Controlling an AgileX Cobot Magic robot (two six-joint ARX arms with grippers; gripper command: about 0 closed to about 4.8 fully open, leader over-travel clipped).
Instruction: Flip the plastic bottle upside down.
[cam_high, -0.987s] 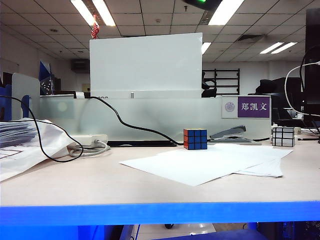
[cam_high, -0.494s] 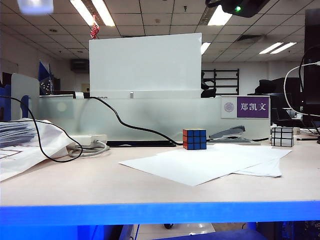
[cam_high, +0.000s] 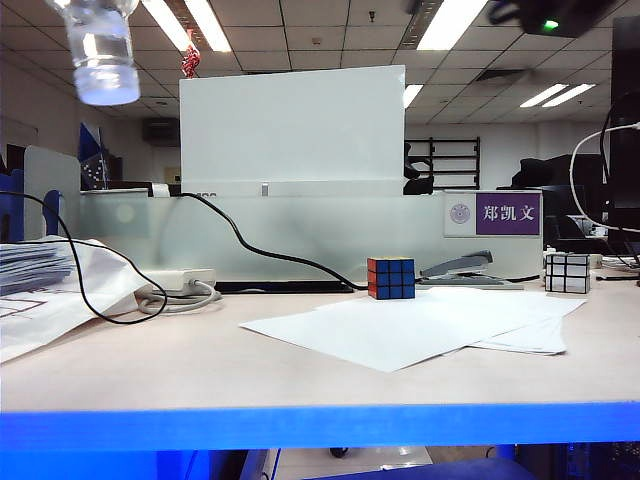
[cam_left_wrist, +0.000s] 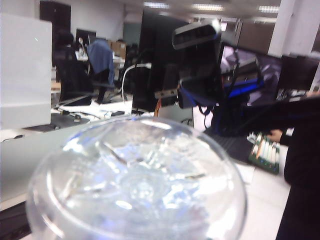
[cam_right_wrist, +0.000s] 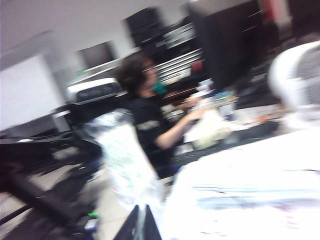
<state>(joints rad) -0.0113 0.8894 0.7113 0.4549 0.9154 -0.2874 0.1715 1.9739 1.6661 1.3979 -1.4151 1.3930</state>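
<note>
The plastic bottle (cam_high: 100, 50) hangs in the air at the top left of the exterior view, clear, its neck pointing down, high above the table. Its base (cam_left_wrist: 137, 180) fills the left wrist view, right in front of the camera. My left gripper is hidden behind it and lies above the exterior view's top edge; the bottle is held up there. My right gripper (cam_right_wrist: 141, 226) shows two dark fingertips pressed together with nothing between them. A blurred clear shape (cam_right_wrist: 125, 155) ahead of it may be the bottle. A dark part of the right arm (cam_high: 548, 15) with a green light sits at the exterior view's top right.
On the table stand a Rubik's cube (cam_high: 390, 277), a mirror cube (cam_high: 566, 272) and a stapler (cam_high: 455, 267). Loose white sheets (cam_high: 420, 325) lie mid-table. A power strip (cam_high: 180, 280), black cable and a paper stack (cam_high: 40, 285) lie left. A white board (cam_high: 290, 125) stands behind.
The bottle has come down into the exterior view at the top left. The dark arm part with the green light has shifted right along the top edge.
</note>
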